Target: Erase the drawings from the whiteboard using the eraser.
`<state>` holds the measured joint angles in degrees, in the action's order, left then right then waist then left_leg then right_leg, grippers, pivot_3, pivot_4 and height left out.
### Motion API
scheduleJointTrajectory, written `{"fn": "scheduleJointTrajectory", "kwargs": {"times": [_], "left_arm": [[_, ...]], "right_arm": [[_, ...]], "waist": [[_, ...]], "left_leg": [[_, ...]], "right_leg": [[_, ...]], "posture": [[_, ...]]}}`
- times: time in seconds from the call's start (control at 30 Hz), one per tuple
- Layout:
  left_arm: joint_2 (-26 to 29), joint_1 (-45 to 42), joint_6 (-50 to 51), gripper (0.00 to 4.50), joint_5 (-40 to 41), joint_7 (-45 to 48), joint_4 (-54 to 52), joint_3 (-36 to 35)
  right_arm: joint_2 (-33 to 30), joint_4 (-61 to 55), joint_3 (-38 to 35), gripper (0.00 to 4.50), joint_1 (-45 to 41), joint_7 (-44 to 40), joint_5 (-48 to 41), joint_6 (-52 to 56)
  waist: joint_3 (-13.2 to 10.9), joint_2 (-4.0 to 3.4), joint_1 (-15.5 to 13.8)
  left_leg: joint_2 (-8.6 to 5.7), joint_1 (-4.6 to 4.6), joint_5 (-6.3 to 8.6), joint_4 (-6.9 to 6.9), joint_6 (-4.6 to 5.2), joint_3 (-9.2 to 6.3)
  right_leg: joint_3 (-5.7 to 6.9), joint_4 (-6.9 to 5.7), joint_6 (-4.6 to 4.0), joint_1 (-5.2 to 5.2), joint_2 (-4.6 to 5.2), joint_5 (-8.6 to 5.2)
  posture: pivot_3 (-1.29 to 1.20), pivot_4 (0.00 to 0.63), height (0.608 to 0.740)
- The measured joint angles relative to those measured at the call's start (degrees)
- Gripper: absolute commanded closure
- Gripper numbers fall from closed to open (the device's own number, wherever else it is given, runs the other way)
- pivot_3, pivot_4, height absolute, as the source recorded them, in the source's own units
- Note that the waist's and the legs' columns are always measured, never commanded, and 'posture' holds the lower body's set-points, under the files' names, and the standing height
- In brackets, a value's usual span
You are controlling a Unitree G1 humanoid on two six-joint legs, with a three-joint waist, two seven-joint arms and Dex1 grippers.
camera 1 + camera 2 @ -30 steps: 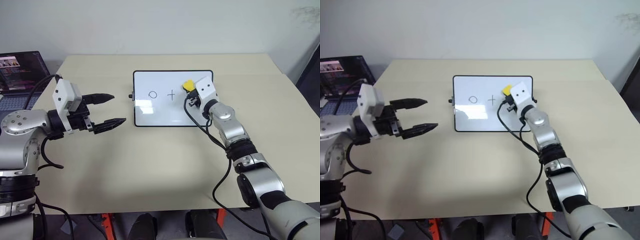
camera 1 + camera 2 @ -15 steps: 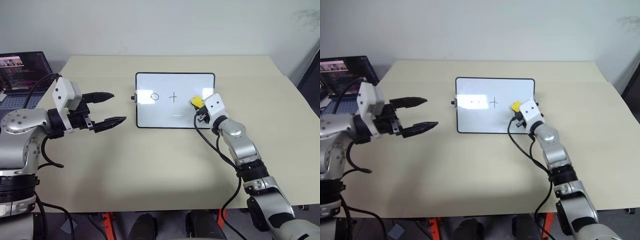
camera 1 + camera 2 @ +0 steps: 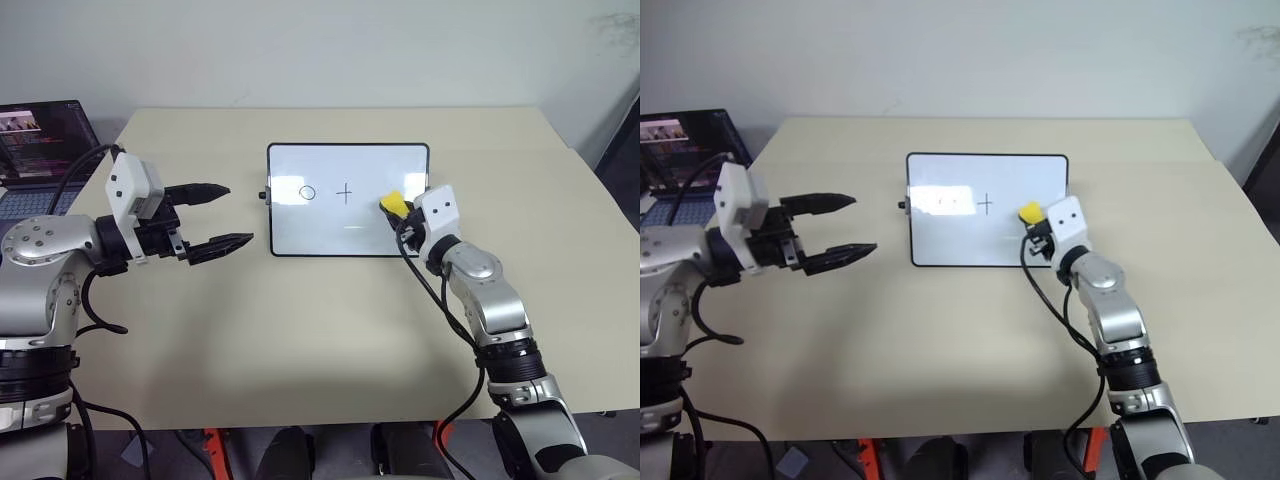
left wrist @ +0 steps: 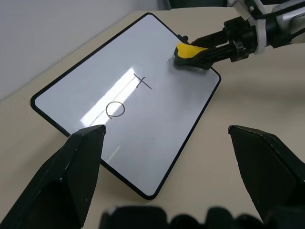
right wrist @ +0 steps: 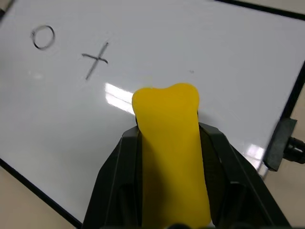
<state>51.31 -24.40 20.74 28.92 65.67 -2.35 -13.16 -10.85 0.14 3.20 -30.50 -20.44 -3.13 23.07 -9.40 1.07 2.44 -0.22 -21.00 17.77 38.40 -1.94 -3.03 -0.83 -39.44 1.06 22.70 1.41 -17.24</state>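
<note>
Eraser [image 3: 393, 203], clenched in the right claw [image 3: 400, 212], has been pulled back across the whiteboard's [image 3: 340, 232] right side, so the "2" is gone while circle [image 3: 306, 192] and plus [image 3: 345, 192] are left.

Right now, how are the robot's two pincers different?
The left pincer is open and holds nothing; the right pincer is shut on the yellow eraser. The left hangs beside the whiteboard, over the table; the right is over the board's right end. Both have black fingers.
</note>
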Motion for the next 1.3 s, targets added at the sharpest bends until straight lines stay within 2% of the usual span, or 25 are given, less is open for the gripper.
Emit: {"fn": "scheduleJointTrajectory", "kwargs": {"times": [0.17,0.3,0.4,0.63,1.3], "left_arm": [[0.0,0.0,-0.2,0.0,-0.1,0.1,0.4,0.0],[0.0,0.0,-0.5,0.0,-0.1,0.2,0.8,0.0],[0.0,0.0,-1.1,0.0,-0.1,0.2,0.9,0.0],[0.0,0.0,-1.2,0.0,-0.1,0.4,1.0,0.0],[0.4,0.1,-1.0,0.0,-0.2,0.9,1.7,0.0]], "right_arm": [[2.1,-4.6,0.1,3.22,-0.3,0.7,-2.6,2.9],[2.1,-4.7,0.4,3.22,-0.3,0.9,-2.6,3.3],[2.1,-4.4,0.4,3.22,-0.5,1.2,-2.6,3.3],[2.1,-1.7,0.5,3.22,-2.0,1.3,-2.5,2.5],[6.7,18.3,5.7,3.22,-14.3,1.8,3.1,-10.7]], "waist": [[0.0,0.0,-0.1],[0.0,0.0,-0.1],[0.0,0.01,-0.1],[0.0,0.01,0.0],[0.0,0.01,0.9]], "left_leg": [[0.01,0.01,-0.01,-0.32,-0.01,0.0],[0.01,-0.15,-0.01,-0.37,-0.02,0.03],[0.02,-0.59,-0.03,-0.32,-0.05,0.04],[0.01,-0.72,-0.03,-0.31,-0.05,0.05],[0.02,-0.75,-0.14,-0.29,-0.25,0.08]], "right_leg": [[0.02,0.32,0.0,0.01,0.0,0.0],[0.01,0.43,0.0,0.16,0.01,0.0],[0.02,0.34,-0.01,0.64,0.01,0.01],[0.02,0.38,-0.01,0.73,0.02,0.01],[0.01,0.33,0.0,0.79,0.02,0.02]], "posture": [[0.0,0.15,0.74],[0.0,0.15,0.74],[0.0,0.15,0.74],[0.0,0.15,0.74],[0.0,0.15,0.74]]}}
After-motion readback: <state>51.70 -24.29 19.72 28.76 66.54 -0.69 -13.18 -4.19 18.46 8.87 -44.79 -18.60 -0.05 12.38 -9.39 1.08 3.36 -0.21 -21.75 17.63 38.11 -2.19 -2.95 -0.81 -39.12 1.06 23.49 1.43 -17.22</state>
